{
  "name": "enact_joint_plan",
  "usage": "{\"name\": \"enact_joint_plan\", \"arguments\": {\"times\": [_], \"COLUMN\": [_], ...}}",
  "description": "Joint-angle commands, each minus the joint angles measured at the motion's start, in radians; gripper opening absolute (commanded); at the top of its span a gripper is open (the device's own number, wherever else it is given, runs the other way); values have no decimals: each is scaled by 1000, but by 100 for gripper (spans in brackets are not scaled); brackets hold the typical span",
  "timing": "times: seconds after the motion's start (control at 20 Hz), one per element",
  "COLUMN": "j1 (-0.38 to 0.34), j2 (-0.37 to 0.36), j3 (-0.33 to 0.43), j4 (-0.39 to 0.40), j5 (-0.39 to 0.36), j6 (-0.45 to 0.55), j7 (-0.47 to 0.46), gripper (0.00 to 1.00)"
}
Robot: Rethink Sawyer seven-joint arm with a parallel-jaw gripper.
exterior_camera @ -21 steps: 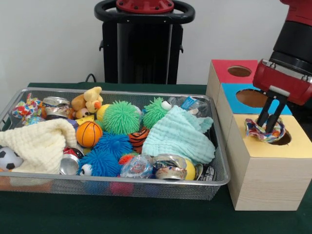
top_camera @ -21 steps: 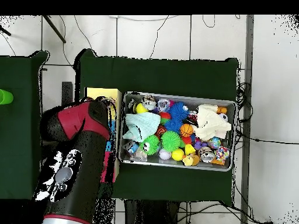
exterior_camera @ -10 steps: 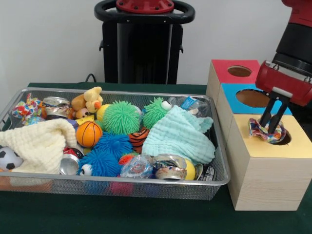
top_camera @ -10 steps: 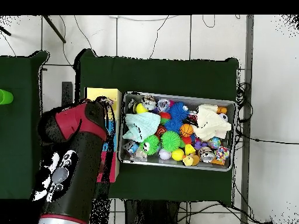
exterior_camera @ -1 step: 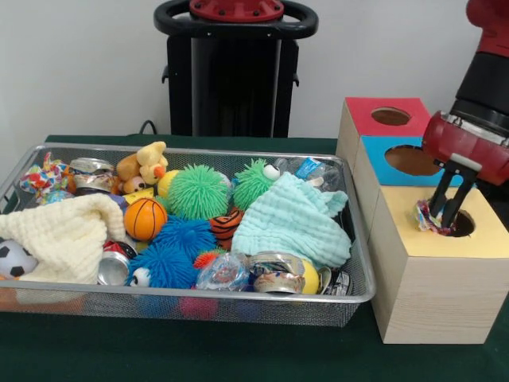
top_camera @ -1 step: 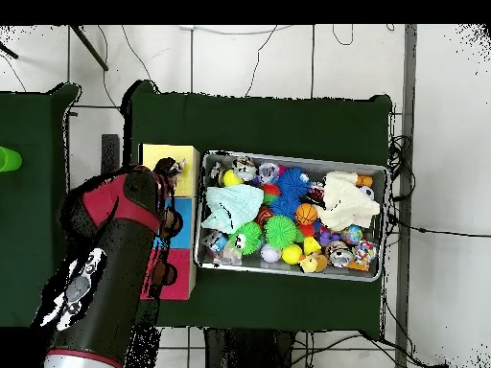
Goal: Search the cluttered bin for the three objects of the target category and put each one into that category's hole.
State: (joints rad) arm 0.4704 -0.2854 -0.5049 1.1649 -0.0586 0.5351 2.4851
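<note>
My gripper [exterior_camera @ -1 step: 444, 215] hangs over the round hole [exterior_camera @ -1 step: 461, 228] of the yellow-topped box [exterior_camera @ -1 step: 413, 239], fingertips at the hole's left rim. It is shut on a crinkled multicoloured wrapper [exterior_camera @ -1 step: 425, 216], which sits half inside the hole. A similar bright wrapper [exterior_camera @ -1 step: 44, 177] lies at the far left of the wire bin [exterior_camera @ -1 step: 238, 297]. In the overhead view the arm [top_camera @ -1 step: 105, 259] leaves most of the boxes in view and the gripper [top_camera @ -1 step: 171, 172] sits at the yellow box [top_camera @ -1 step: 158, 155], beside the bin [top_camera @ -1 step: 288, 271].
A blue-topped box [exterior_camera @ -1 step: 390, 171] and a red-topped box [exterior_camera @ -1 step: 366, 119] stand behind the yellow one. The bin holds spiky balls, a mini basketball [exterior_camera @ -1 step: 145, 219], crushed cans, a teal cloth [exterior_camera @ -1 step: 294, 223], a cream cloth [exterior_camera @ -1 step: 67, 235] and plush toys.
My gripper has moved right and down with the wrapper. The wrapper was already in my grip at the mouth of the hole before; now it is bunched and sunk partly into the hole.
</note>
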Motion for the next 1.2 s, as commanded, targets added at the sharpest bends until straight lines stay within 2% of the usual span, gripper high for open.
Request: {"name": "enact_joint_plan", "arguments": {"times": [0.05,0.3,0.55,0.8,1.2], "j1": [15,25,11,-4,-3], "j2": [176,198,180,152,139], "j3": [17,4,23,41,33], "j4": [19,19,84,132,145], "j5": [47,79,69,48,42], "j6": [21,-6,-116,-172,-172], "j7": [269,273,212,155,120], "gripper": [0,0,0,0,0]}}
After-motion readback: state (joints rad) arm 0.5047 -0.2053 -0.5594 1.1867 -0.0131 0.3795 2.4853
